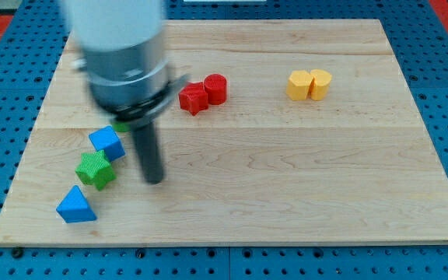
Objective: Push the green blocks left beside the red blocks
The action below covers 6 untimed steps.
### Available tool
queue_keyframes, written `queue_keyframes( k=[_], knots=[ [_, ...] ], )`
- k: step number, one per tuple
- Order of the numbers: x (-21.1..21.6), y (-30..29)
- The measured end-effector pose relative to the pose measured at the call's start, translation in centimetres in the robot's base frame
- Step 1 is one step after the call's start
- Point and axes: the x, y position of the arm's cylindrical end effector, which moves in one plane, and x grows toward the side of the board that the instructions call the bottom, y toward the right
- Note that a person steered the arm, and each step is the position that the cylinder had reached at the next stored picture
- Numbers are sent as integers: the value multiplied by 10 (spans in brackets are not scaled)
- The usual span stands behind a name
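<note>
I read the job as barely begun. My tip [155, 180] is a bare rod with nothing to spread or pinch — it rests on the wooden board [286, 179] just right of the green star block [96, 169], not touching as far as I can tell. A 2nd green block [120, 124] peeks out under the arm housing, mostly hidden. Both greens sit at the view's left, below and left of the 2 red blocks [204, 94], among the blue cube [106, 142] and blue triangle block [76, 205]. They are well apart from the reds — both pushes remain.
</note>
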Motion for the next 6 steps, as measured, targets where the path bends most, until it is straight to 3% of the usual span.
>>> queue_keyframes(
  k=[1,3,4,6],
  knots=[
    [3,-66],
    [-38,-70],
    [-42,-125],
    [-96,-53]
  ],
)
